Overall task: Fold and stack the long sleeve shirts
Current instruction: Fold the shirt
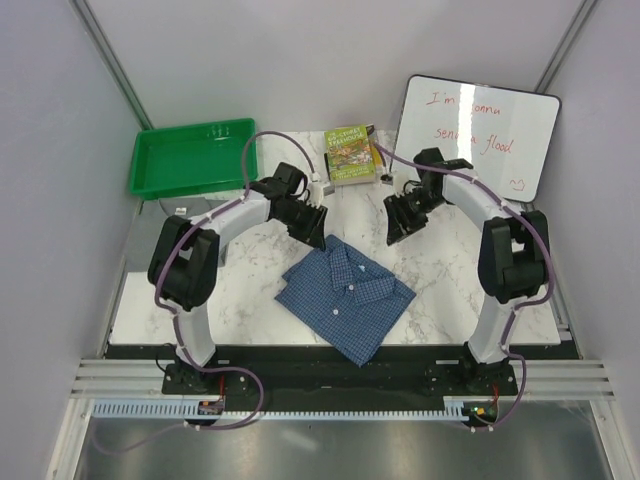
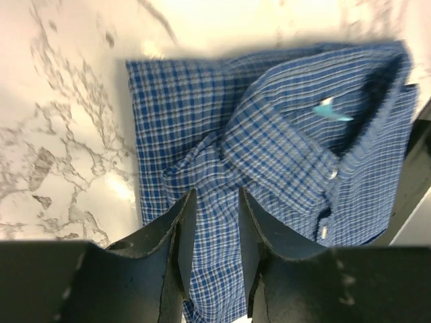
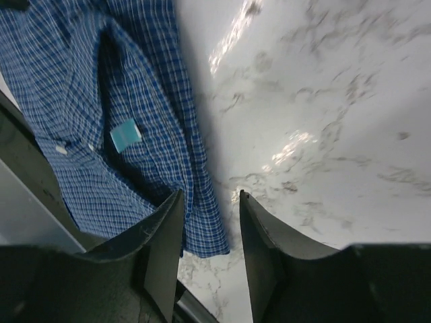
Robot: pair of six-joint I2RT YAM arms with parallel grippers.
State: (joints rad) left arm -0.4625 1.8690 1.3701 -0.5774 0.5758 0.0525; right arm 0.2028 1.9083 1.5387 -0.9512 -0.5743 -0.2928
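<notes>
One blue checked shirt [image 1: 345, 298] folded flat, collar up (white buttons).

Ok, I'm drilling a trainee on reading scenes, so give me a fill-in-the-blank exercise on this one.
1. The folded shirt is ___ with a fine check.
2. The tray at the back left is ___.
3. The book lies between the tray and the ___.
Missing words: blue; green; whiteboard.
</notes>
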